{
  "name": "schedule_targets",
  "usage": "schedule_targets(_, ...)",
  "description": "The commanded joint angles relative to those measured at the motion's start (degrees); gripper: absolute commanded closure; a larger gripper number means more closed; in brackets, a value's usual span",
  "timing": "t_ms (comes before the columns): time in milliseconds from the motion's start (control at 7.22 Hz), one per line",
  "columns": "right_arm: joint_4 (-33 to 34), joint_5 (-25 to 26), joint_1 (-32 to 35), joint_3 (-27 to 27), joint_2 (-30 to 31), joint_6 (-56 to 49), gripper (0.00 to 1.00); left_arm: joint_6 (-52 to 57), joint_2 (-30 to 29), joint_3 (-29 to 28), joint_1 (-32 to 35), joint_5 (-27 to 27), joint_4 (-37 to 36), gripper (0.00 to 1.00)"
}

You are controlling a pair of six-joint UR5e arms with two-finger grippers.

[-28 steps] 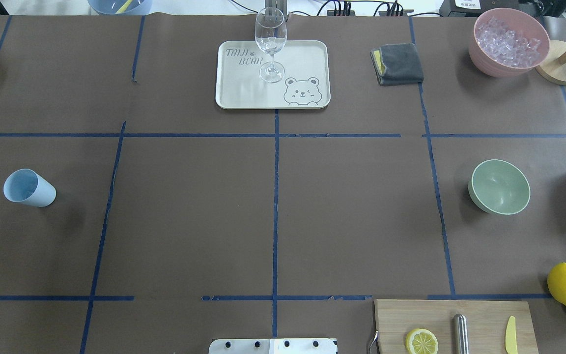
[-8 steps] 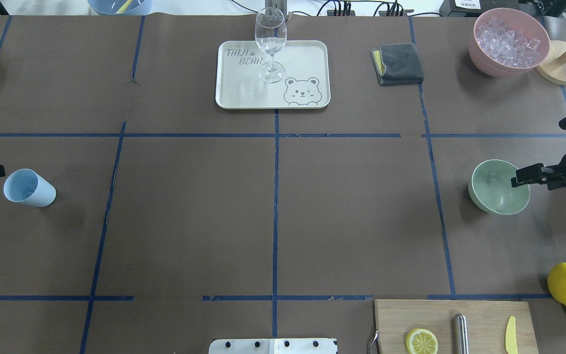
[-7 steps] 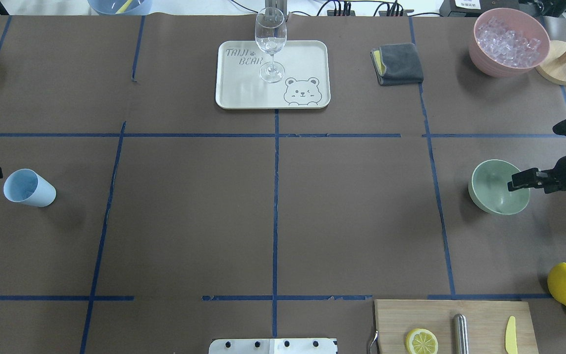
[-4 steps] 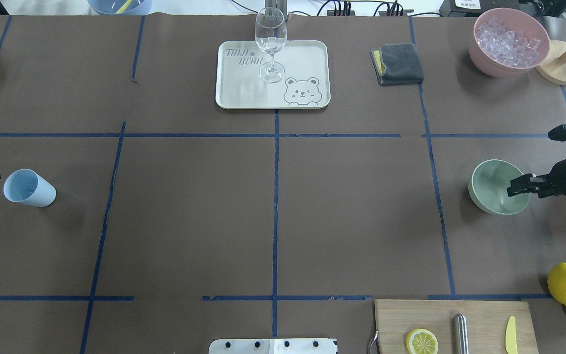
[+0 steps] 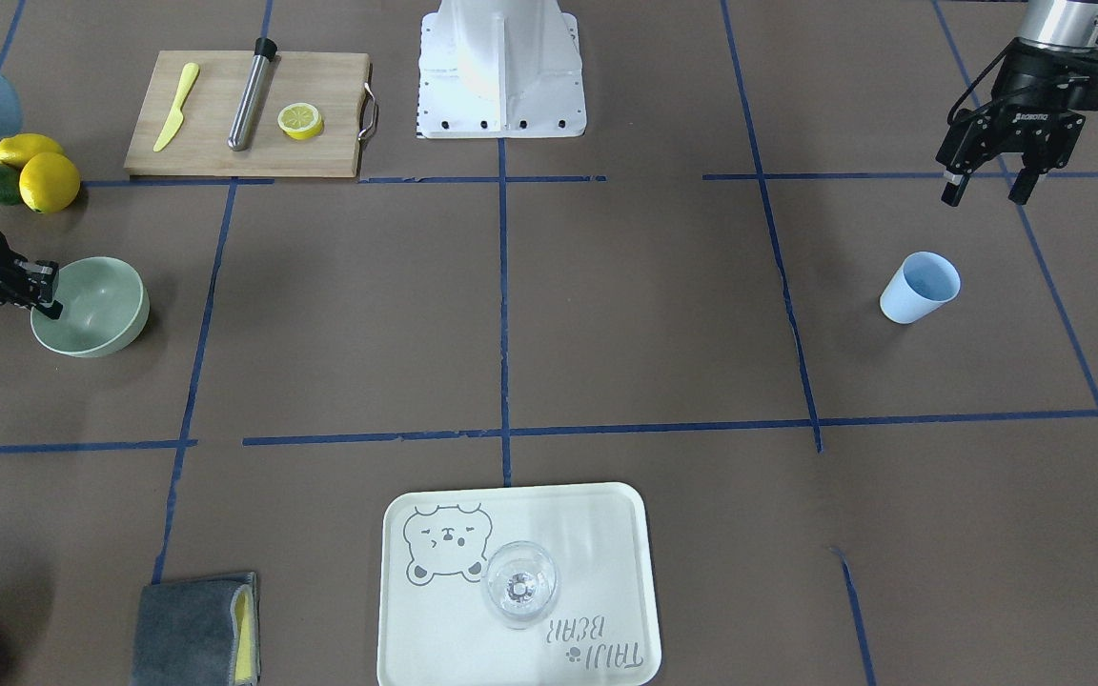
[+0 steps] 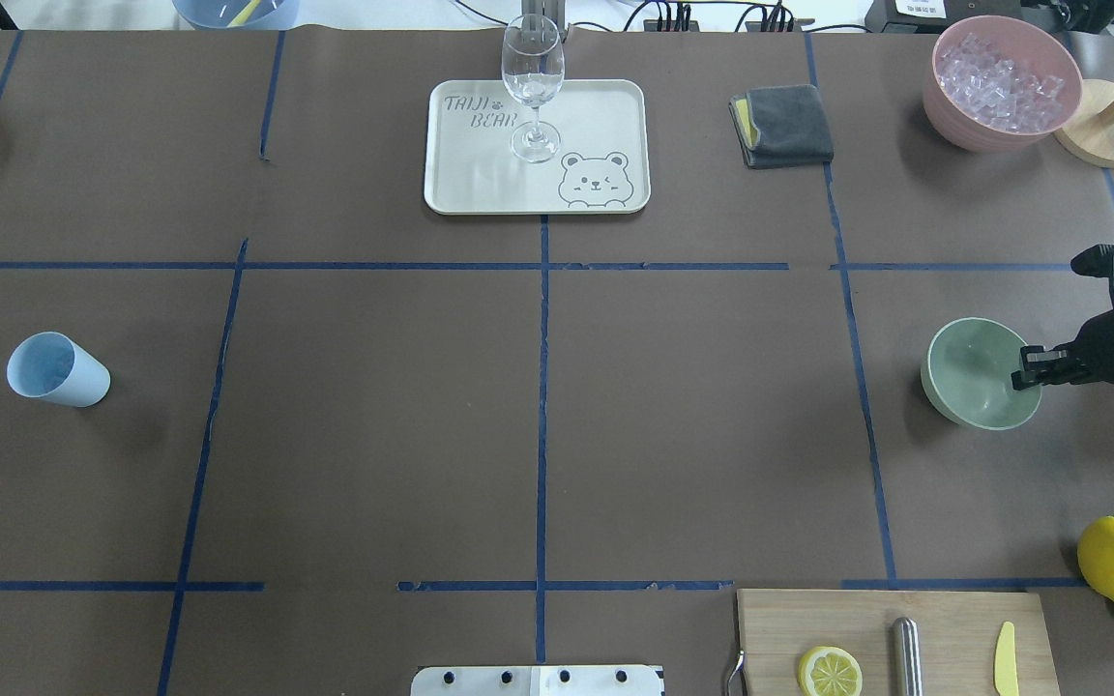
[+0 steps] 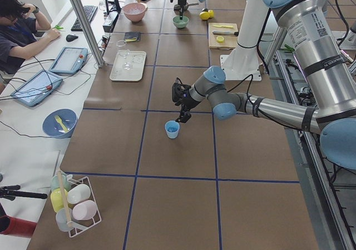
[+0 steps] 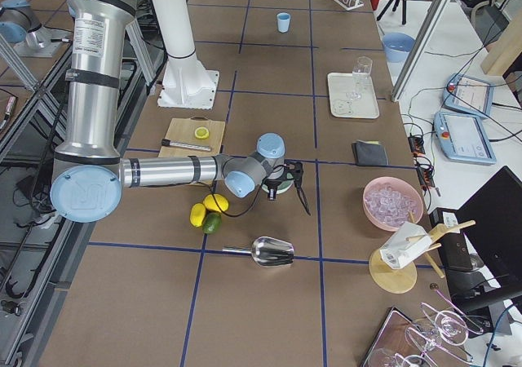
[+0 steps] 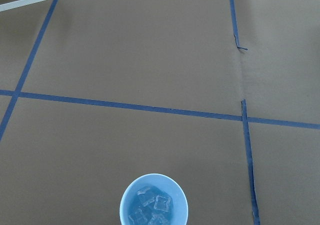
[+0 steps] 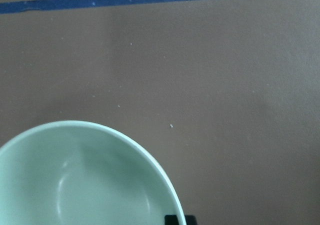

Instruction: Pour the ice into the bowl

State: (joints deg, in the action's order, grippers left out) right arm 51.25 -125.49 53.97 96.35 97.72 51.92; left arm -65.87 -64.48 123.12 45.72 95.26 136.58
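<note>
on brown table (image 5: 606, 305), bowl (image 5: 101, 305) mouth-up; left fingers (image 5: 950, 193) spread, empty; right fingers (image 6: 1036, 362): cannot tell.

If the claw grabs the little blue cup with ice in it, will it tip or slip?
Probably light: the blue cup is small and holds only a few ice cubes. It seems narrower at the bottom, so a sideways bump might tip it. Its smooth sides could slip in the left claw.

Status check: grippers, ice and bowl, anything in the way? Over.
Left gripper open near light blue cup, ice inside it. Right gripper at bowl rim, grip unclear. Bowl empty. Nothing between cup and bowl.
</note>
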Motion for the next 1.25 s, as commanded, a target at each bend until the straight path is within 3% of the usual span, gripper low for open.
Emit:
schedule_targets(0, 0.08, -6.39, 0.69, 2.69, -0.16, 1.24, 1.0, -3.27, 1.46, 0.02, -4.99, -6.01, 0.0, 0.0)
schedule_targets(277, 0.78, -9.06, 1.14, 5.85, -3.3, 7.71, 1.0, -8.37, 2.25, 0.1, -11.76, -12.08, 0.0, 0.0)
schedule_targets(692, 1.92, -9.51, -1.75, 6.04, -13.57, 21.86, 1.0, -18.19, 3.31, 0.11, -23.7, -23.05, -0.17, 0.0)
schedule_targets(1108, 14.53, -1.63, -12.36, 6.04, -29.89, 33.47, 1.0, -25.16, 3.57, -0.94, -32.51, -32.55, -1.75, 0.0)
